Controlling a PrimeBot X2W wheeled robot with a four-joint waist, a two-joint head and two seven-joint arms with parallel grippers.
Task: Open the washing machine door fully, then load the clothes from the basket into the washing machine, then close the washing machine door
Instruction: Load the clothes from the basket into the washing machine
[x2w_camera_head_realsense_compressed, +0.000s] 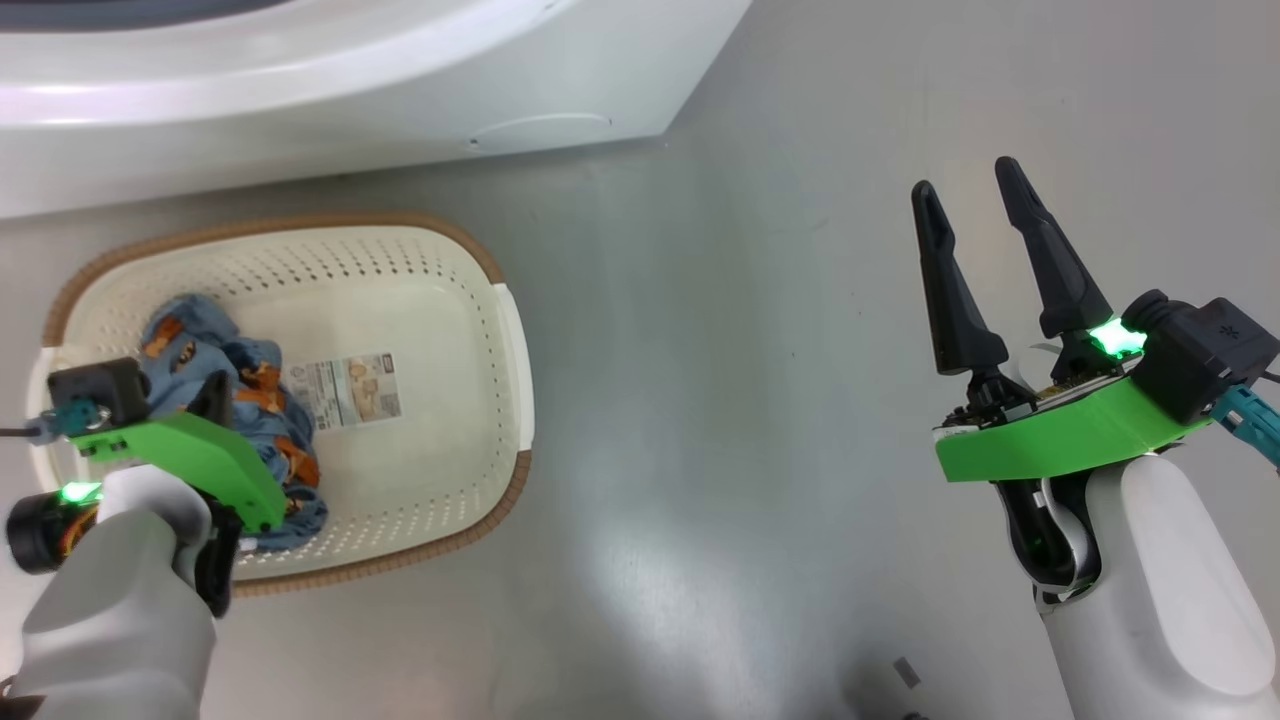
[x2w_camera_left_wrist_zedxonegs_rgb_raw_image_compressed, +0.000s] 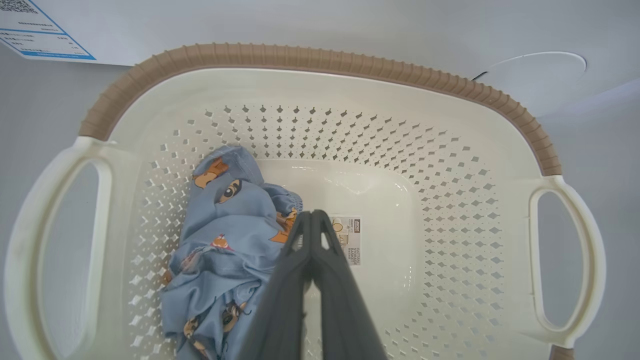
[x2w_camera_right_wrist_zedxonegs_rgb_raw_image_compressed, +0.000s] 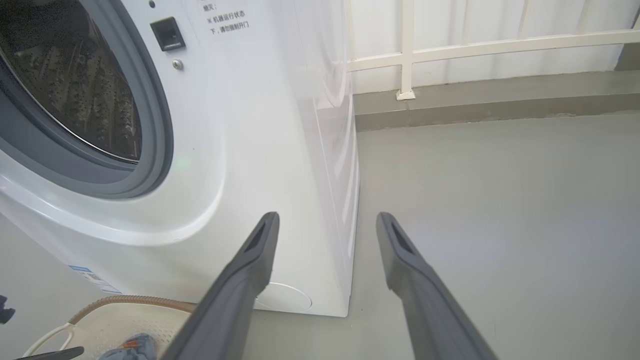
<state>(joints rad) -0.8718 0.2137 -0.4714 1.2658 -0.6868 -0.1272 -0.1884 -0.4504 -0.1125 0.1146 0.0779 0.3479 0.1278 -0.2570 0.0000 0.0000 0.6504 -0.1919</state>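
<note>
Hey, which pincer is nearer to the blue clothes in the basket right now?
Left. The left pincer points into the basket, shut, its tips right beside the clothes. The right pincer hangs open over the floor, well off to the basket's right.

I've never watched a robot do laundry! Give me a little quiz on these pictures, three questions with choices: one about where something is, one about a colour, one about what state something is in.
1. Where in the basket do the clothes lie?
A. bunched toward its left end
B. spread over the whole bottom
C. draped over the right handle

2. What colour is the basket's rim?
A. black
B. brown
C. blue

3. How is the right gripper?
A. shut on cloth
B. shut on a handle
C. open, holding nothing

Answers:
1 A, the blue heap sits at the left in the head view and the bottom beside it is bare.
2 B, a brown woven-look band runs round the top.
3 C, its jaws stand apart with nothing between.
</note>
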